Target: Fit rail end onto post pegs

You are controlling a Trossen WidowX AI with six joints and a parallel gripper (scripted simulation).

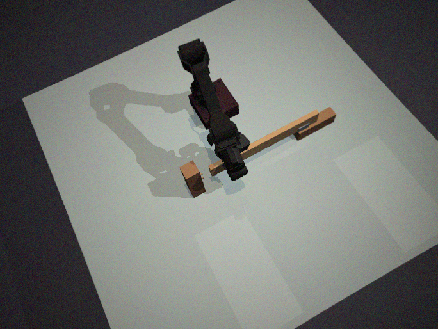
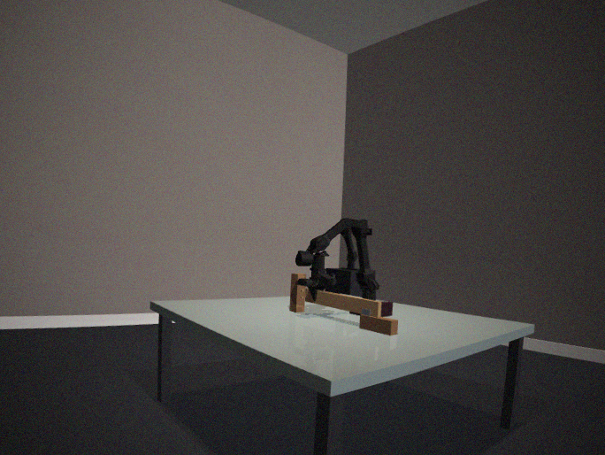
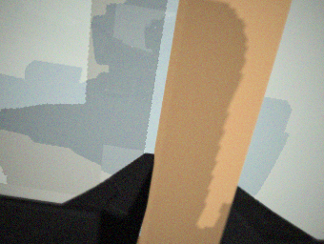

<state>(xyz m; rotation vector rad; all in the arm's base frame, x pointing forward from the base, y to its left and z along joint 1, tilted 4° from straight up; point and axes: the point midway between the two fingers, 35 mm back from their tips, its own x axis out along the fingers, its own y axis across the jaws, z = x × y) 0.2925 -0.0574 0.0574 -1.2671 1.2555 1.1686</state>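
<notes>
The pincer (image 1: pixel 234 166) was clamped on the rail (image 1: pixel 272 138) near its post-side end, its fingers hidden beneath the wrist; the rail's end stood just short of the pegs (image 1: pixel 202 173) above the counter (image 1: pixel 141 230), holes unseen

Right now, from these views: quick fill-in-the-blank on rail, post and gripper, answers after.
1. The gripper is shut on the ____.
2. Between the rail end and the post there is a visible ____.
3. The rail's far end sits at the ____ block.
4. The post's pegs are ____ the rail.

Answers: rail; gap; footboard; outside
</notes>
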